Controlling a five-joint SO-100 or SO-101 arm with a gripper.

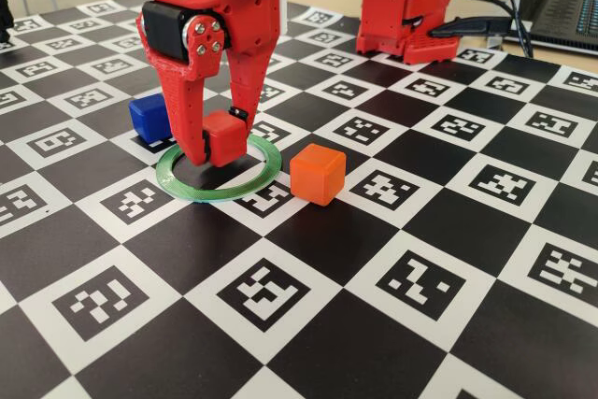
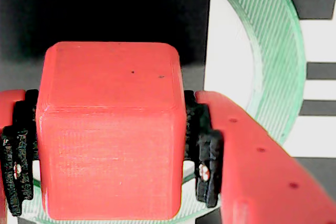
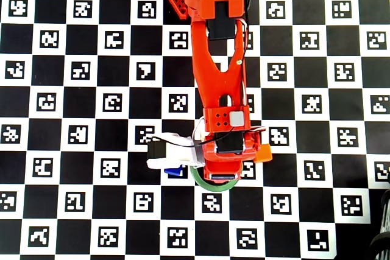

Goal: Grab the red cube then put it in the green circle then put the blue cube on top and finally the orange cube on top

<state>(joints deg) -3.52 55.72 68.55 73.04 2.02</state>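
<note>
My red gripper (image 1: 213, 142) is shut on the red cube (image 1: 225, 136) and holds it low inside the green circle (image 1: 266, 178); I cannot tell if the cube touches the board. In the wrist view the red cube (image 2: 110, 129) fills the space between the black pads (image 2: 202, 150), with the green circle (image 2: 283, 72) curving behind and below. The blue cube (image 1: 149, 117) sits just outside the ring on its left in the fixed view. The orange cube (image 1: 317, 173) sits just outside the ring on its right. In the overhead view the arm hides the red cube; the ring (image 3: 204, 184), blue cube (image 3: 175, 171) and orange cube (image 3: 264, 152) show partly.
The board (image 1: 402, 277) is a black-and-white chequer of printed markers. The arm's red base (image 1: 404, 2) stands at the far side with cables (image 1: 486, 25) running right. A laptop edge (image 1: 565, 7) lies at the far right.
</note>
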